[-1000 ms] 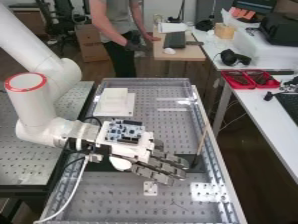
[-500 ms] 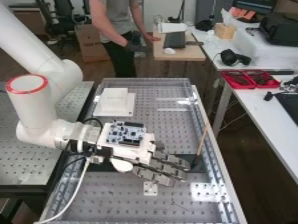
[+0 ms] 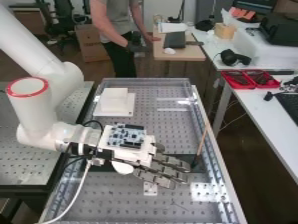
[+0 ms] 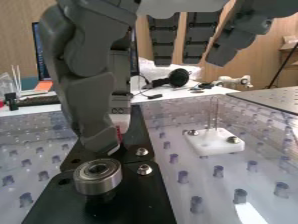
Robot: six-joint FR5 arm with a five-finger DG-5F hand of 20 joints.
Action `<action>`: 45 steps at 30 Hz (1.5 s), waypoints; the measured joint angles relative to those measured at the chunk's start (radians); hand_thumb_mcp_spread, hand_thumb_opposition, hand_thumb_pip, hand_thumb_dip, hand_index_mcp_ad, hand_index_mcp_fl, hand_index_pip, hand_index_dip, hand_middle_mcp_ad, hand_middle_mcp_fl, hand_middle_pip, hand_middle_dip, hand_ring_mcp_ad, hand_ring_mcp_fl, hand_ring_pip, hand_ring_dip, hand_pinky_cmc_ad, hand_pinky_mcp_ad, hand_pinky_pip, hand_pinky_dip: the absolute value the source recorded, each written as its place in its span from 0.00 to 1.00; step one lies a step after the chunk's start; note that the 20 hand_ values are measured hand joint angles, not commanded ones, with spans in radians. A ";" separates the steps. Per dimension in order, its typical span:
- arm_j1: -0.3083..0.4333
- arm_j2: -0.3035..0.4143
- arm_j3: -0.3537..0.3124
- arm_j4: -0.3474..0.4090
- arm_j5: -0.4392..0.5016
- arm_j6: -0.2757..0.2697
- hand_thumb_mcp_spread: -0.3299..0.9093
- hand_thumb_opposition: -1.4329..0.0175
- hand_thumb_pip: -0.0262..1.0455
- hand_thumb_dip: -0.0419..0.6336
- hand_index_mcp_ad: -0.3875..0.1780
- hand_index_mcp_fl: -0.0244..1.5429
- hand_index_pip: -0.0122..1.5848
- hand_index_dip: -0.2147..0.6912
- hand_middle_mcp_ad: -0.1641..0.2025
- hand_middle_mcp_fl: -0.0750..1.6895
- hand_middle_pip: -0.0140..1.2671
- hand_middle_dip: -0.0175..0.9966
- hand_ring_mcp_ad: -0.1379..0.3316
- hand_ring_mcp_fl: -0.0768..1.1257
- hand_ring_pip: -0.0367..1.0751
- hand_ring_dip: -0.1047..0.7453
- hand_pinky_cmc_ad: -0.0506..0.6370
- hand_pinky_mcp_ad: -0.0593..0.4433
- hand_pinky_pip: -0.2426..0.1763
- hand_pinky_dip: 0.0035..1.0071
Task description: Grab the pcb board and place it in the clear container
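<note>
White-and-blue circuit board [image 3: 126, 136], one; mounted atop the back of the hand [image 3: 137, 156], behind outstretched fingers, opposite the grasping side. Grip apparently empty. Whether this is the task's piece: cannot tell.

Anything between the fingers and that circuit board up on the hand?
Yes, the hand's own white back. The circuit board sits on top of the hand, and the straight fingers point away from it. I see nothing loose between them, but the fingers probably can't reach it.
</note>
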State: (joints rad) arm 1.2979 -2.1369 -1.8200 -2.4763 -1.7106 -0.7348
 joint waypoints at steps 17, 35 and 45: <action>0.004 0.008 -0.006 0.026 0.003 0.034 0.86 0.40 0.42 0.43 0.30 0.35 0.88 0.35 0.67 0.06 0.12 0.19 0.57 0.10 0.11 0.22 0.55 0.36 0.43 0.19; 0.049 0.187 -0.090 0.115 0.012 0.124 0.86 0.39 0.42 0.43 0.30 0.38 0.86 0.35 0.67 0.08 0.12 0.19 0.57 0.11 0.11 0.22 0.55 0.36 0.44 0.19; 0.188 0.248 -0.115 0.183 -0.063 0.229 0.86 0.38 0.42 0.43 0.30 0.39 0.85 0.35 0.67 0.07 0.12 0.19 0.60 0.11 0.11 0.22 0.56 0.36 0.44 0.19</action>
State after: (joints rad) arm 1.4860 -1.8887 -1.9352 -2.2933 -1.7734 -0.5062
